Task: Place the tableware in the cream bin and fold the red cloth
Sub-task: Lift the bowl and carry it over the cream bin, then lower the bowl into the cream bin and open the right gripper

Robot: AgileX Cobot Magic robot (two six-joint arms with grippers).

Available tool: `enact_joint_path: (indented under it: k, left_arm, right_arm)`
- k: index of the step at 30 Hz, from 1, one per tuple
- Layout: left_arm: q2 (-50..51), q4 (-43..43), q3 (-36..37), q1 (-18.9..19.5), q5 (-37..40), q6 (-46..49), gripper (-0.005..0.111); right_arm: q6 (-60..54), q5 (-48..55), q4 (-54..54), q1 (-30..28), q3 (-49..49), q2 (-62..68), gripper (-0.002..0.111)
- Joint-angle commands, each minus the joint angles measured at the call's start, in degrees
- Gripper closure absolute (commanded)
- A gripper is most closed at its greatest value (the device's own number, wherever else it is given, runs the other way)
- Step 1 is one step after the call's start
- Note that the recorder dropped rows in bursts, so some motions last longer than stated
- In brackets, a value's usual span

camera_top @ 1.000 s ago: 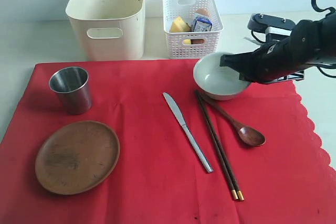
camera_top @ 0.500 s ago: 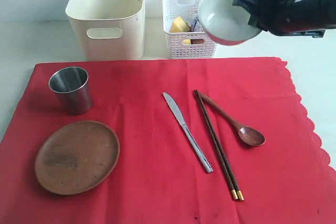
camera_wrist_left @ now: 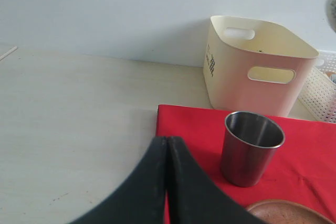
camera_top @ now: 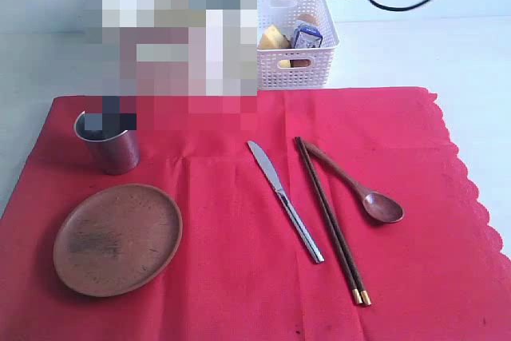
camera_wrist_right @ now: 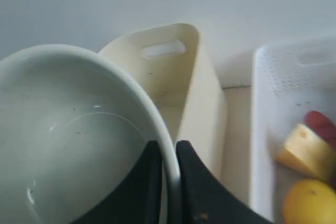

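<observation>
R end effector tight on rim of smooth round pale-green bowl, nr cream bin.

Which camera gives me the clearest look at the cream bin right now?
The left wrist view: the cream bin stands nearly whole and sharp behind the steel cup. The right wrist view shows only part of it beyond the bowl. The exterior view has it blurred into blocks.

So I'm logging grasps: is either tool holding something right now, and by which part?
The right tool pinches the pale green-white bowl by its rim. The left tool is shut on nothing.
</observation>
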Motion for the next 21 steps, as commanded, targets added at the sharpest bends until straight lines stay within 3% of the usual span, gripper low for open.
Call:
enact_joint_path:
  k: [1,7,15,21]
  left_arm:
    - [-0.4,0.1,0.0,0.0,-0.3,0.3,0.105]
    - [-0.4,0.1,0.0,0.0,-0.3,0.3,0.105]
    - [-0.4,0.1,0.0,0.0,-0.3,0.3,0.105]
    - [-0.4,0.1,0.0,0.0,-0.3,0.3,0.105]
  right_arm:
    - [-2.8,4.7,-0.4,2.3,-15.2,9.4,0.108]
    - [-2.9,14.9,-0.1,2.5,-33.1,21.2,0.108]
    - [-2.8,20.3,-0.2,2.5,-43.4,29.4,0.108]
    - [-2.8,20.5,-0.2,2.5,-44.1,30.3,0.088]
